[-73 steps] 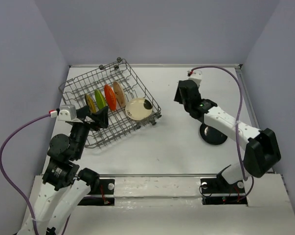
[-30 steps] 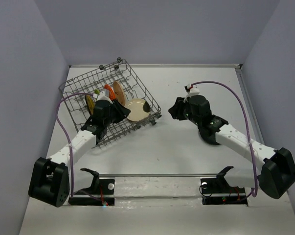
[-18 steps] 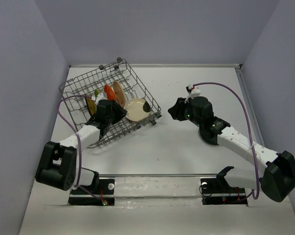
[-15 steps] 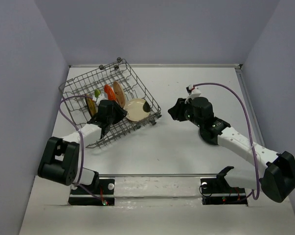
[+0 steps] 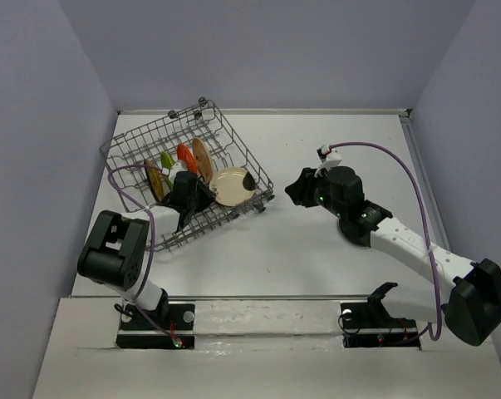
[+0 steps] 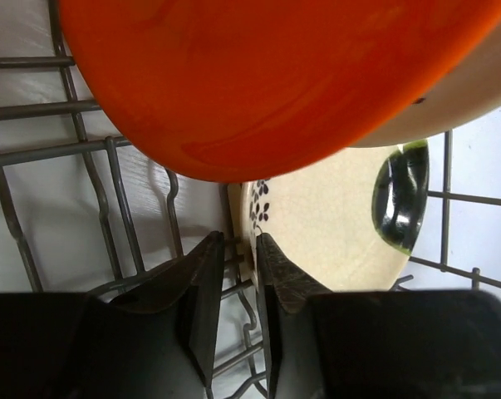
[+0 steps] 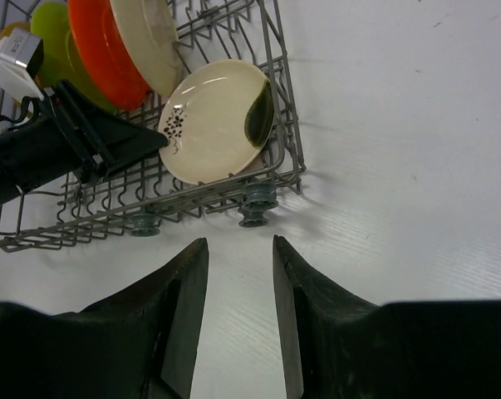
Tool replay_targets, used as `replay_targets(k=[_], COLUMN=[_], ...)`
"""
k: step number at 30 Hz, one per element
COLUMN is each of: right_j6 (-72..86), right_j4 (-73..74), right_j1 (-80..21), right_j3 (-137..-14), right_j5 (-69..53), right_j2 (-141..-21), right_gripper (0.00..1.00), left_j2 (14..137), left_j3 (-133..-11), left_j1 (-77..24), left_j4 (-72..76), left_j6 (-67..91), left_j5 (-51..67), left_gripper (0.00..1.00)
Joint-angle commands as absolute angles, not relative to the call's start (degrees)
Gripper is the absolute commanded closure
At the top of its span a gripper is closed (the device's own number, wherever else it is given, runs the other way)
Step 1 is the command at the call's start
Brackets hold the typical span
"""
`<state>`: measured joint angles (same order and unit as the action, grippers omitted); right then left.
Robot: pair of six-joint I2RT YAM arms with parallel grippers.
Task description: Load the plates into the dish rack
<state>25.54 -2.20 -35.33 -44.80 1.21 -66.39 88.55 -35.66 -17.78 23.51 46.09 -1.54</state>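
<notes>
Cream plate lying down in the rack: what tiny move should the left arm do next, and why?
Probably squeeze the left jaws shut on the cream plate. Its rim seems to sit right in the narrow gap between them, not yet pinched. It lies down in the rack while the orange plate stands up, so it likely needs gripping before it can be tipped upright.

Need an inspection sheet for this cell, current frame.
Surface: white table, no spills seen.
Job's things: grey wire dish rack holds patterned dark gold plate, lime green plate, orange plate, cream plate upright; second cream plate, dark-marked, lies tilted at its corner.
Clutter: nothing seen.
Grippers: left gripper narrowly astride tilted plate's rim, grip unclear; right gripper open, empty, above table.
Cables: left purple cable loops beside rack; right purple cable arcs over arm.
Surroundings: plain grey walls.
</notes>
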Motion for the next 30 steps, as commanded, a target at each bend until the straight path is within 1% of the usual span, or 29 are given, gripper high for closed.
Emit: replay_targets(k=[1,8,11,12,13,19,25,27,29,30], right_j6=[25.84,25.84,25.75,25.84,25.93,25.66,24.7,24.52,24.08,23.91], right_j4=[-5.98,-5.98,-5.98,-5.98,-5.98,-5.98,-7.29,-8.52,-9.57,-10.28], right_j1=[-35.51,-35.51,-35.51,-35.51,-35.51,-35.51,-35.51,-35.51,-35.51,-35.51], right_j3=[-44.12,-44.3,-44.38,-44.38,-44.38,-44.74,-45.0,-44.91,-45.0,-45.17], right_j5=[0.44,0.44,0.44,-0.08,-1.31,-2.81,-6.67,-7.73,-9.75,-10.28], right_j2=[-64.86,-64.86,-64.78,-64.6,-64.51,-63.99,-64.42,-64.51,-64.77,-65.12], right_gripper=[0.57,0.57,0.57,0.57,0.57,0.57,0.57,0.53,0.45,0.43], left_j2=[90.17,90.44,90.18,89.91,89.74,85.7,76.13,72.1,69.45,67.08], left_j3=[-36.92,-36.12,-35.68,-35.34,-35.16,-32.52,-29.01,-28.04,-27.6,-27.16], left_j1=[-18.1,-18.19,-18.19,-18.19,-18.19,-18.54,-19.34,-19.68,-19.86,-20.04], left_j4=[28.21,29.53,30.23,30.5,30.67,33.75,35.85,36.21,36.21,36.21], left_j6=[46.41,46.14,46.06,46.05,45.97,46.14,45.7,45.62,44.91,44.65], left_j5=[-2.2,-3.6,-4.48,-4.48,-4.48,-4.39,-6.15,-6.94,-7.82,-8.0], left_gripper=[0.69,0.79,0.85,0.88,0.94,0.94,0.94,0.94,0.94,0.94])
